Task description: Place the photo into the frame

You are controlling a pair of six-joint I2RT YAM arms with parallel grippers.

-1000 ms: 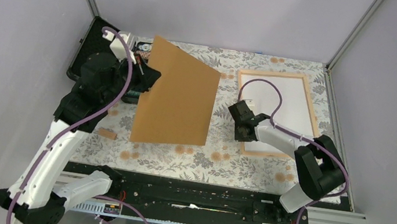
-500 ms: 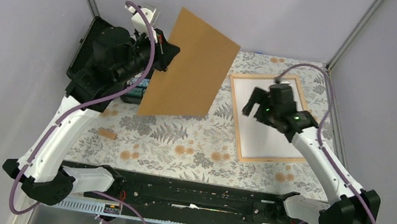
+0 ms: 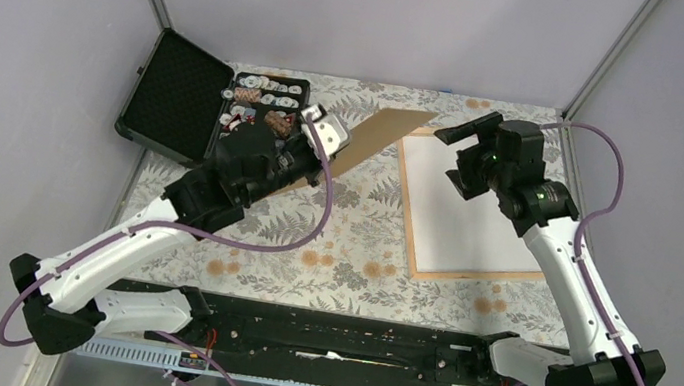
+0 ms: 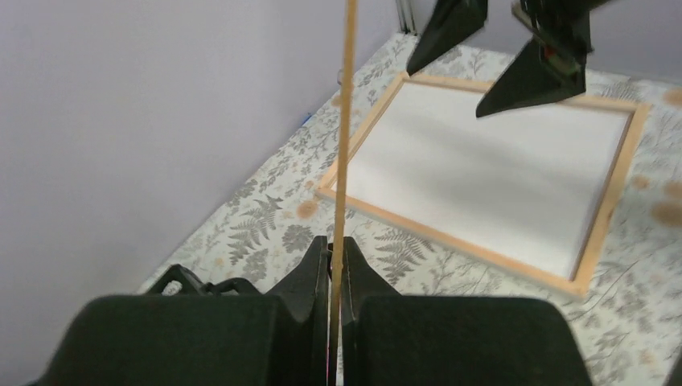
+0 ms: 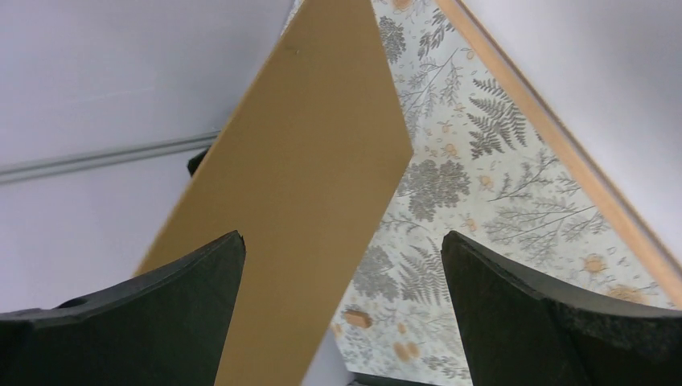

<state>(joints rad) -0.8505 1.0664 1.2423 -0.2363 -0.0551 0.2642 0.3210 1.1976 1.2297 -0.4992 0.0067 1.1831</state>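
Note:
The light-wood frame (image 3: 478, 274) lies flat on the right of the table. A white sheet, the photo (image 3: 475, 227) with its plain back up, fills it. My left gripper (image 3: 300, 159) is shut on the near edge of a brown backing board (image 3: 387, 129). The board is tilted and reaches toward the frame's far left corner. In the left wrist view the board (image 4: 346, 121) stands edge-on between the closed fingers (image 4: 318, 265), with the frame (image 4: 450, 239) beyond. My right gripper (image 3: 454, 158) hovers open above the frame's far end, holding nothing; the board (image 5: 306, 161) faces it.
An open black case (image 3: 175, 94) with poker chips (image 3: 265, 101) sits at the back left. A small wooden block (image 5: 354, 319) lies on the floral tablecloth (image 3: 358, 266). Grey walls and corner posts close in the table.
The left arm has swung the board from the back left toward the frame. The right gripper has opened, lifted off the frame and moved to its far end.

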